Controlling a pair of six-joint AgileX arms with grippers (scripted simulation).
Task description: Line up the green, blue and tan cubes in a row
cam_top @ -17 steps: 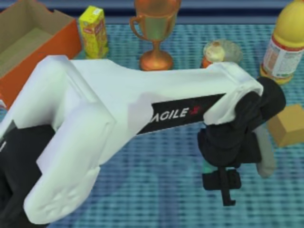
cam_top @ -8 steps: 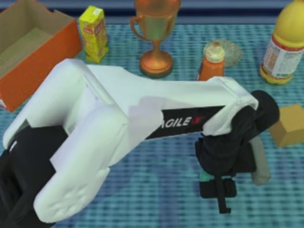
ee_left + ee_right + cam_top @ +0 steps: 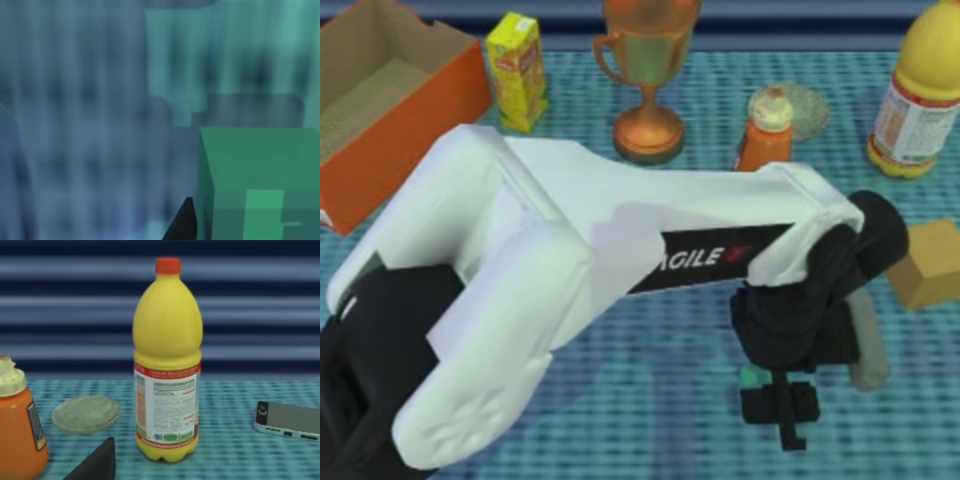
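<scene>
The small green cube (image 3: 751, 377) peeks out from under my left gripper (image 3: 777, 402) at the front right of the table. My left gripper is shut on it. In the left wrist view the green cube (image 3: 260, 180) fills the lower corner, with one dark fingertip (image 3: 185, 224) pressed against its side. The tan cube (image 3: 928, 263) sits at the right edge, apart from the gripper. The blue cube is hidden. My right gripper (image 3: 160, 476) is parked out of the top view; one dark finger (image 3: 97, 464) shows far off the middle, with the orange bottle to its left.
An orange-sided cardboard box (image 3: 380, 100) stands at the back left, with a yellow juice carton (image 3: 518, 68) beside it. Along the back stand a trophy (image 3: 648, 70), an orange bottle (image 3: 767, 135), a grey round pad (image 3: 810, 105) and a yellow bottle (image 3: 925, 85). A phone (image 3: 290, 420) lies near that bottle.
My left arm has drawn toward the table's front edge, and the green cube has moved with the gripper. The orange bottle at the back is now uncovered.
</scene>
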